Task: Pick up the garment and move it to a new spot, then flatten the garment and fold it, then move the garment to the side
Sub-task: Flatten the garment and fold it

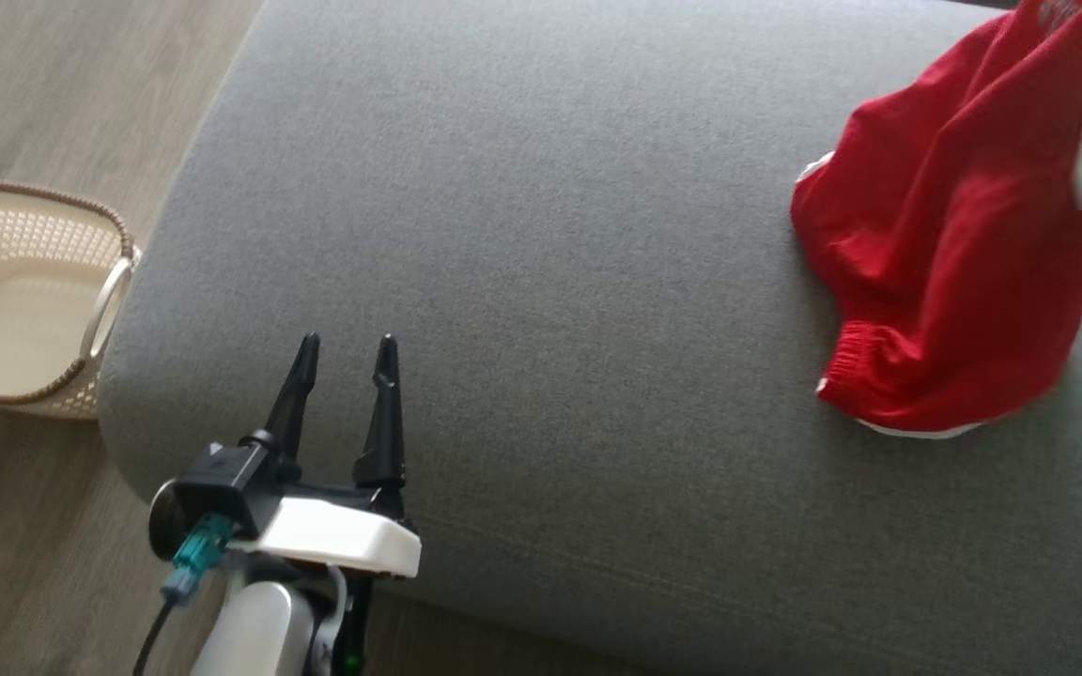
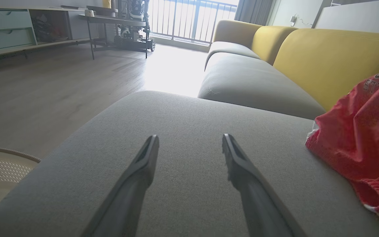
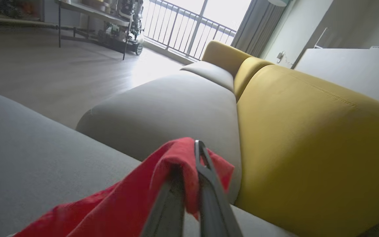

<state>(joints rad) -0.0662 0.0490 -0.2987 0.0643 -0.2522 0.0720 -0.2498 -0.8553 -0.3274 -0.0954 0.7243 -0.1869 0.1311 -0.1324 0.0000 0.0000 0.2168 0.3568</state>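
Hanging in a bunch at the right end of the grey sofa seat [image 1: 550, 235]: one red garment [image 1: 945, 253], knitted, with a gathered elastic hem, a sliver of white trim at its lower edge and some printed lettering high up. Its top was drawn upward while its lower folds lay on the seat, close to the yellow backrest [image 3: 308, 131]. Handling, judged from the way it draped: light, soft and quite limp, with no stiffness to keep a shape, not fragile, and likelier to cling and drag on the woven seat than to slide. Best hold, in my estimation: a pinch on a hem or corner, through one or two layers only, since a grab at the middle would gather it into a lump. For flattening, two corners of the same edge, one to each gripper. Right gripper [image 3: 189, 158]: jaws shut tight on a fold of the red cloth, which lay draped over one finger and hid its tip, the other finger bare beside it. Left gripper [image 1: 348, 349]: jaws spread wide, holding nothing, poised over the near left part of the seat, well apart from the garment. Also noted: a cream perforated basket [image 1: 24, 291] on the wooden floor [image 1: 53, 84] beside the seat's left end.
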